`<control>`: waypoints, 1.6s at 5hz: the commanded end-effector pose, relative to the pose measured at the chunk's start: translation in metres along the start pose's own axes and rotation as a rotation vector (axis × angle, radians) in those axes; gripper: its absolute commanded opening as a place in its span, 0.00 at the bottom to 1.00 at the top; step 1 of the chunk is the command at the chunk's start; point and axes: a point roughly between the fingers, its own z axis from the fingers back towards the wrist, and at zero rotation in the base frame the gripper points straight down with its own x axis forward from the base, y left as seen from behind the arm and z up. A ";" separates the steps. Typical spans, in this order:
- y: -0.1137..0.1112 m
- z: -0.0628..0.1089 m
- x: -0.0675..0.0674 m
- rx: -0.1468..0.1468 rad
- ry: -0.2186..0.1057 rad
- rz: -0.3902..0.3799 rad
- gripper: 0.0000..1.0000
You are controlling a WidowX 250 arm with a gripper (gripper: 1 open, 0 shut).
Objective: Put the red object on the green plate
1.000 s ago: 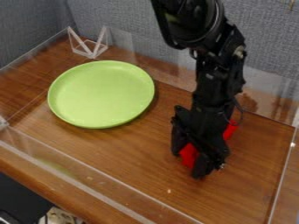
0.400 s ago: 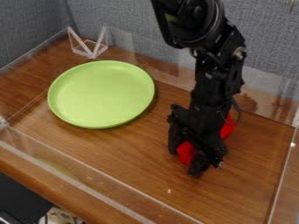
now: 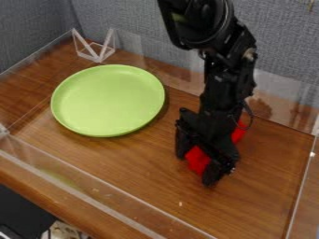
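The red object point(image 3: 199, 161) lies on the wooden table at the right, mostly hidden by my gripper; only red patches show between and behind the black fingers. My gripper point(image 3: 206, 159) points down over it, jaws standing apart on either side of the block, low at the table surface. The green plate point(image 3: 106, 100) sits to the left with nothing on it, a short gap away from the gripper.
A clear plastic wall point(image 3: 75, 187) rings the wooden table point(image 3: 125, 159) on all sides. A small white wire stand point(image 3: 96, 44) stands behind the plate at the back left. The black arm point(image 3: 218, 47) rises from the gripper toward the back.
The jaws have spread slightly wider around the red object. The arm has barely shifted and the block stays on the table.
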 end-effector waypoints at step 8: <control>0.004 0.042 0.001 0.027 -0.149 0.099 0.00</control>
